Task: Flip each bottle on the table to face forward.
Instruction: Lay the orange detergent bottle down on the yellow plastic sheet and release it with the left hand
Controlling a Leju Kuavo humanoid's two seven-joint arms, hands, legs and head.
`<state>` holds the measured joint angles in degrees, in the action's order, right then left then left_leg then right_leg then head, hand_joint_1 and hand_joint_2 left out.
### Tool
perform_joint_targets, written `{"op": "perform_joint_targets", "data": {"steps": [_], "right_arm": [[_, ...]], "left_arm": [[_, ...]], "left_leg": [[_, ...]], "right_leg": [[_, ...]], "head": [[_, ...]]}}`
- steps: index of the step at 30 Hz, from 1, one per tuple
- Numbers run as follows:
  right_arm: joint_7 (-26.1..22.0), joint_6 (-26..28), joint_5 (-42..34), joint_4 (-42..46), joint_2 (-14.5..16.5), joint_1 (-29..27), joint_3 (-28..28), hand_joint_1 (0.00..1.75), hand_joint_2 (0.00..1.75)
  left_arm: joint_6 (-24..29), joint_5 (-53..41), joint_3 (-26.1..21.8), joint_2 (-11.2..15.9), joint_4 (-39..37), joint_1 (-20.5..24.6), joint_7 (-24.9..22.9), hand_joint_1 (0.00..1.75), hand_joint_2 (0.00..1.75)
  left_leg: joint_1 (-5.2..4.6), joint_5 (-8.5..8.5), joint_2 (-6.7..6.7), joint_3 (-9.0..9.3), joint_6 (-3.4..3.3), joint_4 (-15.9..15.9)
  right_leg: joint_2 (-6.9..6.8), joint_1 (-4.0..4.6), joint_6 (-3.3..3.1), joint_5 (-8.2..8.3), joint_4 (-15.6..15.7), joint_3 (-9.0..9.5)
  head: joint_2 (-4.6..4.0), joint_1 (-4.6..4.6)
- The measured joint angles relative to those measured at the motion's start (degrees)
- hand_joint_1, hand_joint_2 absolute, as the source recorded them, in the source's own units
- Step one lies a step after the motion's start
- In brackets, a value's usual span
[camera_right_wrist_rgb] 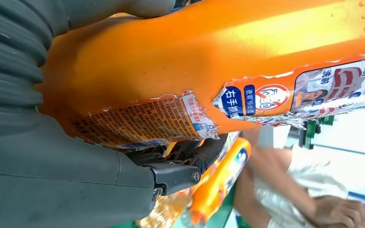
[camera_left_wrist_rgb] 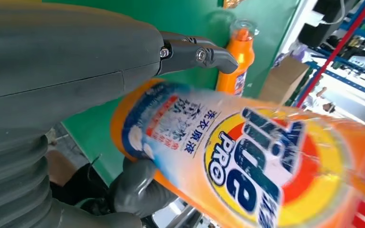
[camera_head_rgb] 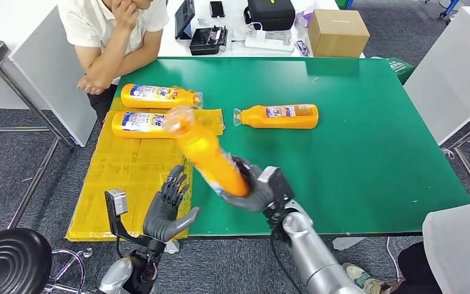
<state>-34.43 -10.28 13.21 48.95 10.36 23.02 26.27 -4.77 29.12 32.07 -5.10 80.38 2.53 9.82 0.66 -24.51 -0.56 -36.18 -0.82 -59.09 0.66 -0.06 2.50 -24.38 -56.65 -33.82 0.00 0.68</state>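
My right hand grips the base end of an orange detergent bottle and holds it tilted above the table's near edge, cap pointing away. Its torn back label faces my right wrist, and its front label faces my left wrist. My left hand hovers just left of this bottle with fingers spread, holding nothing. Two more bottles lie front label up on a yellow cardboard mat. Another bottle lies on the green table.
A person sits at the table's far left corner, arms near the mat. A cardboard box and black devices stand on the white table behind. A black stool is at lower left; another person at lower right.
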Motion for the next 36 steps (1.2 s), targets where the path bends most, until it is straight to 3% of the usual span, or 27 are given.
{"op": "perform_joint_targets", "data": {"steps": [5,10,20,25,26,29,30,33,34,36], "right_arm": [[-0.15,2.08,0.95,-0.71,0.63,0.0,3.0,1.75,1.75],[-0.35,3.42,1.4,-2.45,0.87,0.0,5.11,1.75,1.75],[-1.39,4.66,1.88,-6.04,1.55,0.08,8.04,1.75,1.75],[-1.4,5.31,2.3,-7.34,1.68,0.02,8.78,1.75,1.75],[-1.4,5.39,2.43,-7.61,1.68,0.02,8.88,1.75,1.75],[-1.39,5.45,2.57,-8.15,1.68,0.06,9.06,1.75,1.75],[-1.39,5.45,2.57,-8.27,1.68,0.09,9.11,1.75,1.75],[-1.39,5.46,2.66,-8.64,1.68,0.34,9.33,1.74,1.75],[-1.39,5.45,2.71,-8.8,1.68,0.48,9.39,1.53,1.75],[-1.39,5.45,2.85,-9.16,1.68,0.77,9.49,0.65,1.75]], "left_arm": [[0.99,1.56,0.89,0.02,-0.69,0.71,0.19,0.0,1.75],[2.32,0.86,1.03,-0.1,0.58,1.06,4.44,0.0,1.75],[4.4,-0.44,0.34,-0.69,4.38,0.65,8.03,0.0,1.75],[4.75,0.29,-0.41,-1.11,5.04,0.63,7.5,0.05,1.75],[4.45,0.77,-0.53,-1.14,5.01,0.64,7.08,0.13,1.75],[3.66,1.71,-0.79,-1.15,4.88,0.64,6.38,1.4,1.75],[3.55,1.83,-0.85,-1.15,4.86,0.64,6.31,1.75,1.75],[2.86,2.52,-0.94,-1.14,4.59,0.72,5.91,1.75,1.75],[2.37,3.0,-1.0,-1.13,4.33,0.83,5.64,1.75,1.75],[1.32,4.19,-1.17,-1.13,3.5,1.16,5.16,1.75,1.75]], "left_leg": [[0.0,0.0,0.0,-0.02,0.0,0.0],[0.0,0.0,0.0,-0.03,0.0,0.0],[0.0,0.0,0.02,-0.05,0.0,0.0],[0.0,0.0,0.02,-0.05,0.0,0.0],[0.0,0.0,0.02,-0.05,0.0,0.0],[0.0,0.0,0.02,-0.06,0.0,0.0],[0.0,0.0,0.02,-0.06,0.0,0.0],[0.0,0.0,0.03,-0.06,0.0,0.0],[0.0,0.0,0.03,-0.06,0.0,0.0],[0.0,0.0,0.03,-0.06,0.0,0.0]], "right_leg": [[0.0,0.0,0.0,0.0,0.0,-0.02],[0.0,0.0,0.0,0.0,0.0,-0.04],[0.0,0.0,0.0,0.0,0.0,-0.07],[0.0,0.0,0.0,0.0,0.0,-0.08],[0.0,0.0,0.0,0.0,0.0,-0.08],[0.0,0.0,0.0,0.0,0.0,-0.08],[0.0,0.0,0.0,0.0,0.0,-0.08],[0.0,0.0,0.0,0.0,0.0,-0.09],[0.0,0.0,0.0,0.0,0.0,-0.09],[0.0,0.0,0.0,0.0,0.0,-0.08]], "head": [[0.0,-0.01],[0.0,0.0],[0.0,0.0],[0.0,0.0],[0.0,0.0],[0.0,0.0],[0.0,0.0],[0.0,0.0],[0.0,0.0],[0.0,-0.01]]}}
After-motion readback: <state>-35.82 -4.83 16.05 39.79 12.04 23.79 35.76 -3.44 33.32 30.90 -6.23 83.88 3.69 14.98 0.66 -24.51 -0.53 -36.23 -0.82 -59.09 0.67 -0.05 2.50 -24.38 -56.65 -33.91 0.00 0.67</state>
